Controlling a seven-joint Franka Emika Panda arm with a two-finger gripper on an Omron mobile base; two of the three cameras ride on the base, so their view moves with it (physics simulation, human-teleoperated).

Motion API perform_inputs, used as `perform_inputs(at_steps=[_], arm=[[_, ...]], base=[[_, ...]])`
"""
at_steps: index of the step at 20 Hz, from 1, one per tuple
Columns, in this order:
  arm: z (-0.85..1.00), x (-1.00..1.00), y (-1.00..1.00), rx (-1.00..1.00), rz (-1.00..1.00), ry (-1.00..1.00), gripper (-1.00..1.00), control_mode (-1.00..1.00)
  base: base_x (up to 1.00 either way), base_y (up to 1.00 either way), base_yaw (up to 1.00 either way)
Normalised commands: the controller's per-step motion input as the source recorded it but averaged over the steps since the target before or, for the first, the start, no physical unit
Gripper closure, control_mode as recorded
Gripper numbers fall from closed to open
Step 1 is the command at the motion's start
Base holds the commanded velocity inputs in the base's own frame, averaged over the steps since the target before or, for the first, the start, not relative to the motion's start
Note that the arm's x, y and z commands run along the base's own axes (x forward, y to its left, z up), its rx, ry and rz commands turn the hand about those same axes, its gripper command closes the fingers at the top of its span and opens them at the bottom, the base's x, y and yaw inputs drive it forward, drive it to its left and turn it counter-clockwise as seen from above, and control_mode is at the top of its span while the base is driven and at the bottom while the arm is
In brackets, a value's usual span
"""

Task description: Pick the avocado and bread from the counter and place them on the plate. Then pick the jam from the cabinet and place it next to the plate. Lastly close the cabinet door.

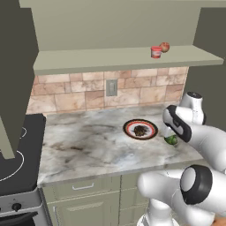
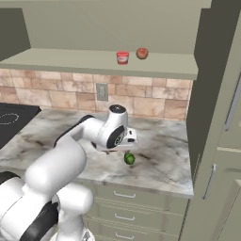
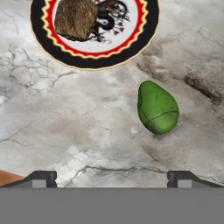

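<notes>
Showing, left base view: plate (image 1: 140,129) carrying the bread (image 1: 141,130) on the worktop (image 1: 88,145), avocado (image 1: 171,140) at its 4 o'clock; jam (image 1: 156,52) on the cabinet (image 1: 110,59) shelf. Right base view: arm hides the plate. Hand view: claw (image 3: 112,177) wide open, empty, avocado off-plate. No legible writing.

Soft, even rendered light fills all three views, bright on the marbled tabletop (image 1: 88,145) and the tiled wall, while the cabinet door (image 1: 13,75) at the left of the left base view and the side wall at the right of the right base view stand dim and flat. Shadows are faint: a soft dark smudge lies just beside the avocado (image 3: 157,107) in the hand view, and the underside of the cabinet shelf (image 2: 103,63) is slightly darker. Edges are crisp with no glare, blur or bending at the borders, though the stone texture looks coarse and a little smeared close up.
</notes>
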Motion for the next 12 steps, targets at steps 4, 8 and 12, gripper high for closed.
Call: perform_inputs(at_steps=[4, 8, 12], arm=[[-0.06, 0.20, -0.11, 0.00, 0.00, 0.07, -1.00, -1.00], [-0.07, 0.15, -0.07, 0.00, 0.00, 0.05, -1.00, -1.00], [-0.09, 0.09, -0.04, 0.00, 0.00, 0.04, -1.00, -1.00]], base=[[0.00, 0.00, 0.00], [0.00, 0.00, 0.00], [0.00, 0.00, 0.00]])
